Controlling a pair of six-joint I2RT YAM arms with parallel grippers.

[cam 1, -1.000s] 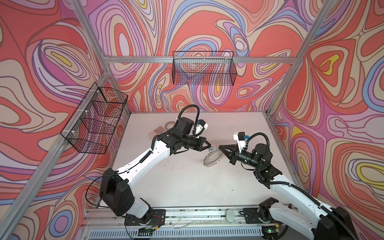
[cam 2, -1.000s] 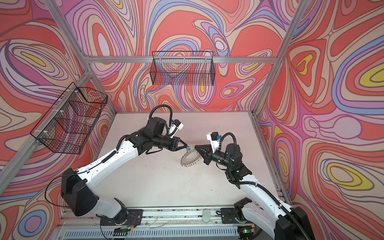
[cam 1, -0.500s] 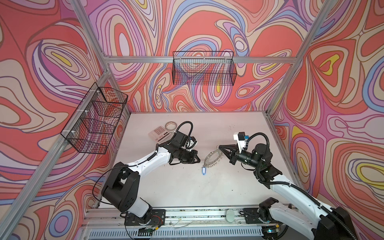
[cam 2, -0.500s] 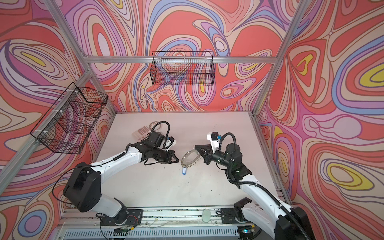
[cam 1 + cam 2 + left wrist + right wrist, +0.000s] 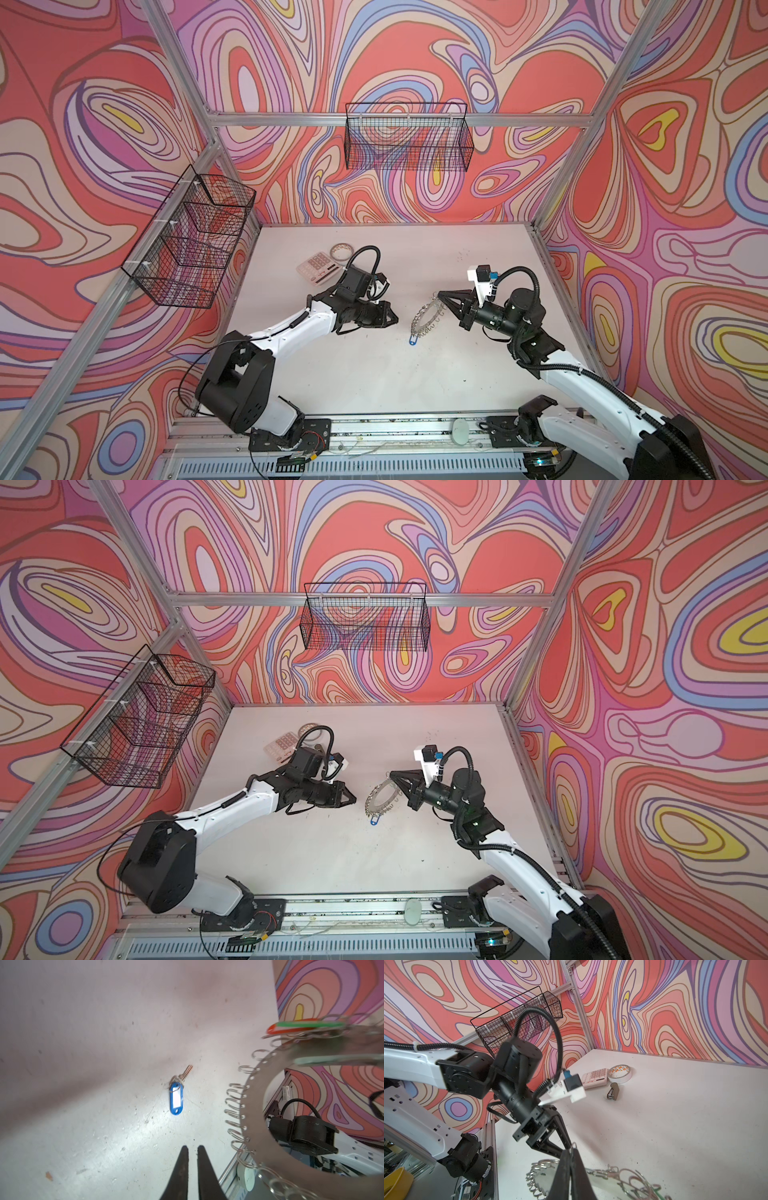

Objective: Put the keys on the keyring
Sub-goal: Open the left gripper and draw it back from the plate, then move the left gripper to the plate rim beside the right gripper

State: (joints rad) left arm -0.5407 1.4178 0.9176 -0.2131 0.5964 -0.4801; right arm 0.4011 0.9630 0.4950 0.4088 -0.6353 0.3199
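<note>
The keyring (image 5: 426, 318) (image 5: 380, 800) hangs tilted above the table, with my right gripper (image 5: 439, 296) (image 5: 571, 1150) shut on its upper rim; a wire loop pokes out past the tips. In the left wrist view the keyring's grey disc (image 5: 255, 1105) carries red-orange (image 5: 291, 1029), green (image 5: 311, 1024) and pale mint (image 5: 332, 1060) tags. A blue-tagged key (image 5: 412, 340) (image 5: 374, 820) (image 5: 176, 1098) lies loose on the table just below the ring. My left gripper (image 5: 395, 320) (image 5: 192, 1148) hovers left of the ring, open by a narrow gap with nothing in it.
A calculator (image 5: 318, 268), a tape roll (image 5: 341, 251) and a small stapler (image 5: 613, 1091) sit at the back left of the table. Wire baskets hang on the left wall (image 5: 187, 237) and on the back wall (image 5: 409, 141).
A second ago my left gripper held the blue-tagged key up at the ring. The key dropped to the table, the left arm drew back and down, and its jaws have parted slightly.
</note>
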